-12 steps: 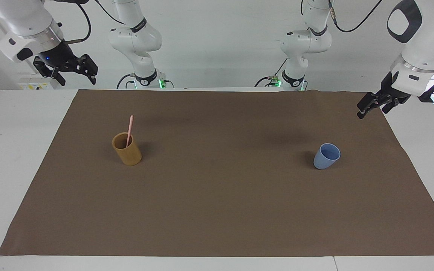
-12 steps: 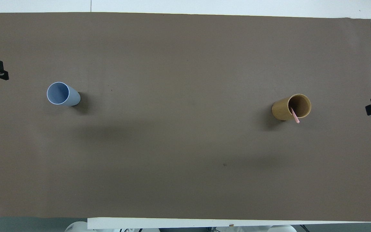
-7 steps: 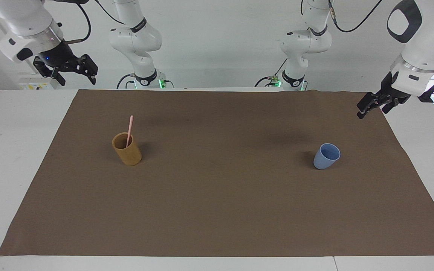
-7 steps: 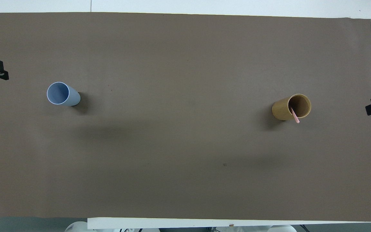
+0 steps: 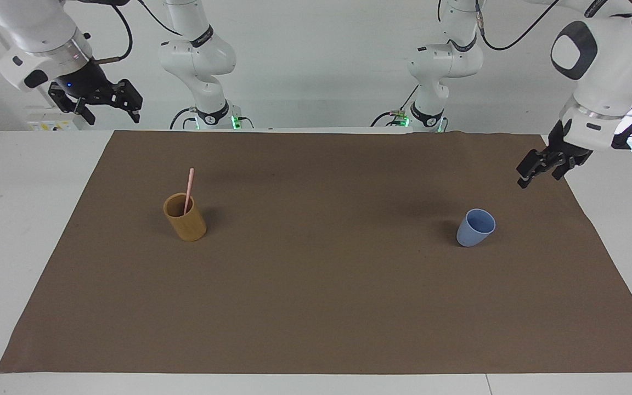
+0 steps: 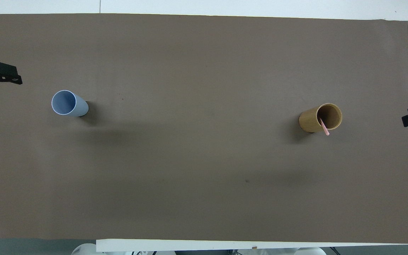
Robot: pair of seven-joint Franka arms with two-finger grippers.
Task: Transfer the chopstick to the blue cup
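The pale pink chopstick (image 5: 188,190) stands tilted in the wooden cup (image 5: 185,217), its lower end hidden. The blue cup (image 5: 476,227) sits well apart. Left tool (image 5: 535,170) and right tool (image 5: 108,107) hang open, empty.

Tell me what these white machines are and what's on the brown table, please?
They are two robot arms with pinching grippers for hands. One picture looks at them from across the table; the other looks down from above them. A brown cloth covers the table. On it stands a tan wooden round cup with a thin pale pink chopstick standing in it, toward the right arm's end. A small light blue cup stands empty toward the left arm's end. The left gripper hangs open in the air over the cloth's edge; the right gripper waits open, up off the table. Neither holds anything.
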